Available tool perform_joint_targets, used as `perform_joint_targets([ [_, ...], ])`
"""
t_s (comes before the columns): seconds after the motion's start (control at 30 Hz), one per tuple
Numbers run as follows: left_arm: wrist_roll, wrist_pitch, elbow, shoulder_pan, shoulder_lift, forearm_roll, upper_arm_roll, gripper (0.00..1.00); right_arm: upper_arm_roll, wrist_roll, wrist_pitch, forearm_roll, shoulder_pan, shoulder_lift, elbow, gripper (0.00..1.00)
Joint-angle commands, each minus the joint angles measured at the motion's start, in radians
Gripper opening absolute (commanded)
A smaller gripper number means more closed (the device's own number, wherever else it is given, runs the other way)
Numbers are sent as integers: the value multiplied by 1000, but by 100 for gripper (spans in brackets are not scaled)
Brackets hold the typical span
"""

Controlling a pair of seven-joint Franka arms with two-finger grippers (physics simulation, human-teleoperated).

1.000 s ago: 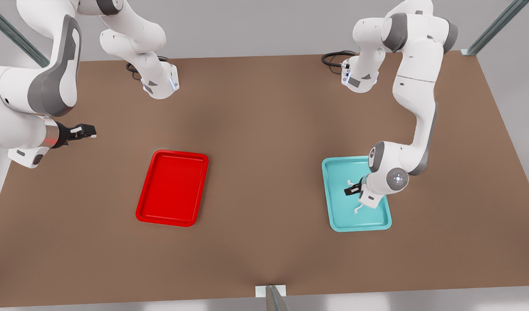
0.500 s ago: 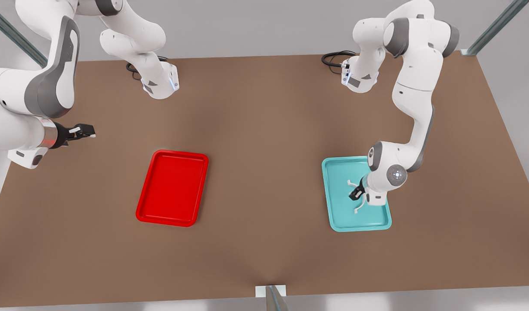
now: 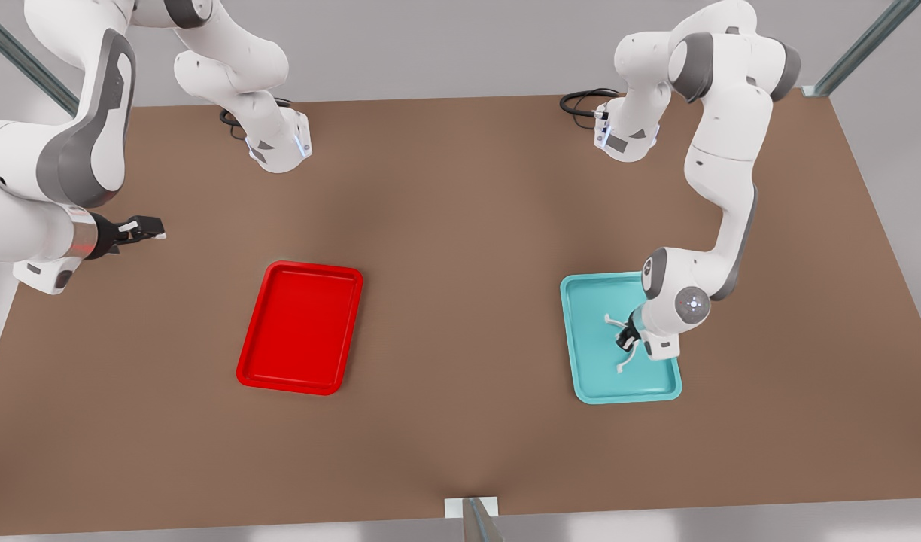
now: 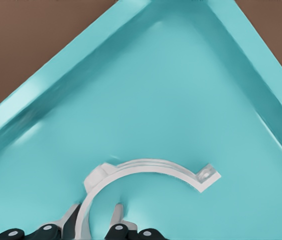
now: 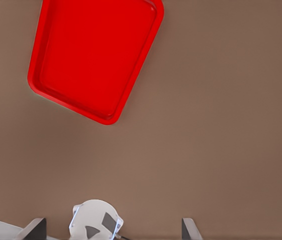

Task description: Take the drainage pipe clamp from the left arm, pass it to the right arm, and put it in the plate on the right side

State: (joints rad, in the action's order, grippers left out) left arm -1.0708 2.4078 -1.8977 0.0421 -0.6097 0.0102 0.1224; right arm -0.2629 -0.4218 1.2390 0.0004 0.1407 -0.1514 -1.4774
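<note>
The left gripper point(image 3: 624, 339) has descended into the teal tray point(image 3: 660, 388) over the last second and turned from a sideways reach to a near-vertical one. In the left wrist view its fingers point(image 4: 117, 216) now straddle the band of the clamp point(image 4: 146, 172), one on each side, with a gap remaining, so the jaws stand apart and not yet closed on it. The clamp itself has not shifted: it lies flat on the tray floor, at the tray's middle in the front view point(image 3: 620, 340).

Judgement: the approach phase is finished and the pick is at the pre-grasp point. Closing on the band is the next requirement. Lift, handover and placement remain undone.

The right gripper point(image 3: 146, 227) waits above the table point(image 3: 460, 226) at the front view's left, well apart from the plate point(image 3: 251, 369). It has drifted only slightly. Its fingers appear far apart with nothing between them. In the right wrist view the plate point(image 5: 36, 82) is bare.

Count:
- Arms: two.
- Grippers: two.
- Clamps: one.
- Trays: two, one red (the plate) and one teal.
- Tables: one.
</note>
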Motion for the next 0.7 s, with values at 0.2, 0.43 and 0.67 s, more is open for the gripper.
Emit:
perform_joint_targets([
  [0.2,-124,-19,2,-1,-1,-6,0,45,-1,-9,-1,3,-1,0,-1,100],
  [0.43,-126,-22,2,2,-1,-6,-1,37,-1,-9,-1,3,-1,1,-8,100],
  [0.67,-126,-24,2,4,-10,-6,-1,33,-1,-9,-1,4,-1,1,-14,100],
])
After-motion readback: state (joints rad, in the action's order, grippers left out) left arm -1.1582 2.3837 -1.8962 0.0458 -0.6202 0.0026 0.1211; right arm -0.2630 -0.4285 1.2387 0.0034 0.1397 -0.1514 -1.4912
